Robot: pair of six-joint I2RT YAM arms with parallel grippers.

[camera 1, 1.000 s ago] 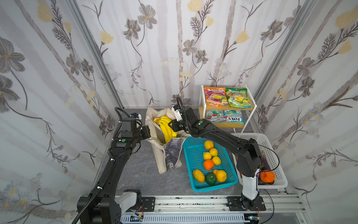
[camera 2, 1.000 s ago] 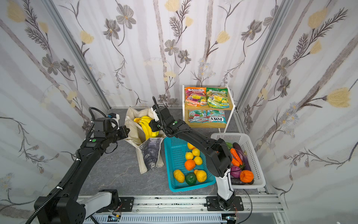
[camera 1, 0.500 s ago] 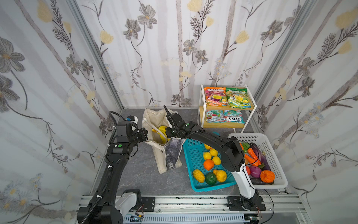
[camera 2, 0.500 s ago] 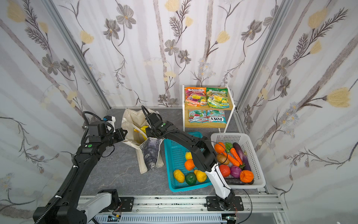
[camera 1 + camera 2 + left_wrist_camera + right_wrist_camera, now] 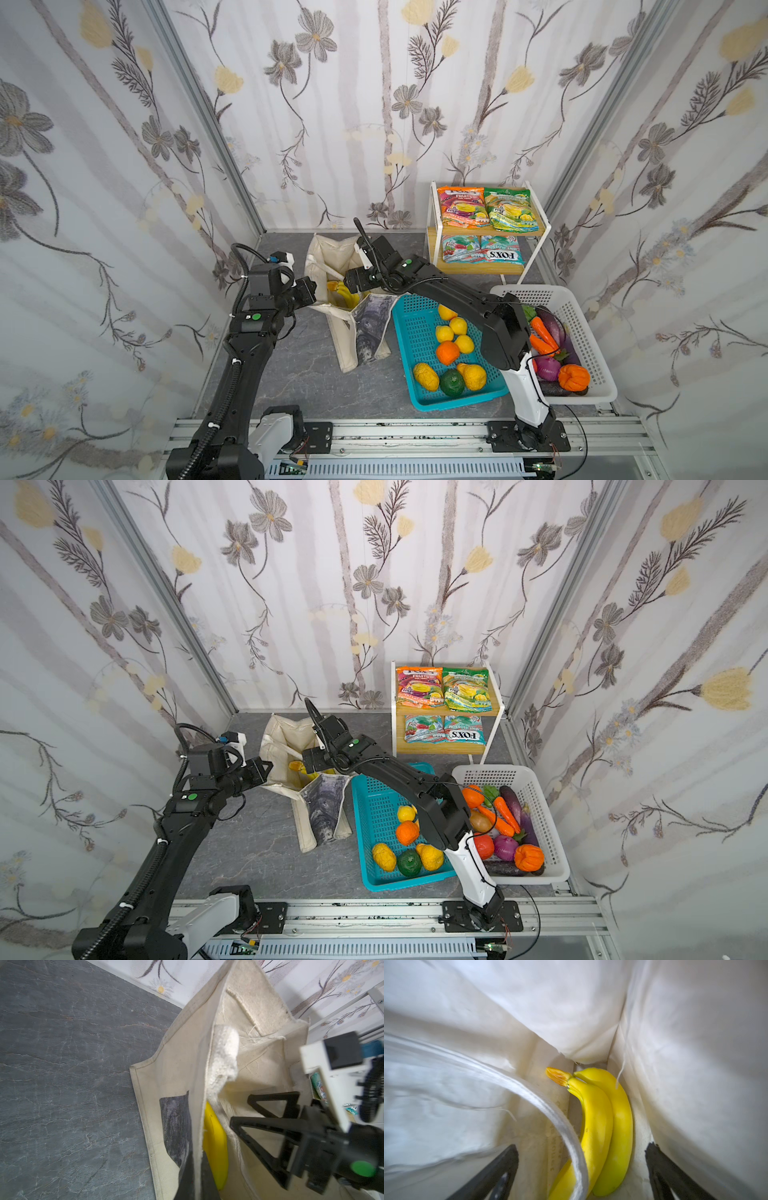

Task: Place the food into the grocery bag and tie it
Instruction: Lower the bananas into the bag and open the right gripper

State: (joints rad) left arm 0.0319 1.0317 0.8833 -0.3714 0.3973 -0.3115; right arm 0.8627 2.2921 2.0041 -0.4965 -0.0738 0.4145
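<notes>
The cream canvas tote with a grey-black printed panel [image 5: 332, 257] stands open on the grey slate worktop [image 5: 291, 374], just left of the teal plastic mesh basket [image 5: 409, 328]. The left pincer [image 5: 309, 291] is closed on the tote's left rim. In the left wrist view the canvas edge runs between its dark fingers [image 5: 187, 1178].

The right pincer [image 5: 582, 1146] reaches down into the tote's mouth, its 2 fingers spread wide with nothing gripped. Beneath it the yellow banana bunch [image 5: 602, 1122] lies deep inside the tote, tucked into a corner against the cloth (2 bananas show, joined at an orange-brown stem) and free of both fingers. A cream strap handle [image 5: 554, 1109] curves across in front of the bunch. In both top views only a sliver of yellow shows in the mouth beside the right pincer.

The round orange [image 5: 447, 352] and the small yellow lemon-like fruits [image 5: 444, 333] sit in the teal basket. The glossy orange and green snack packets [image 5: 461, 205] lie on the white-framed wooden shelf rack [image 5: 473, 270]. The white plastic mesh basket [image 5: 582, 332], holding vegetables, stands at the far right.
</notes>
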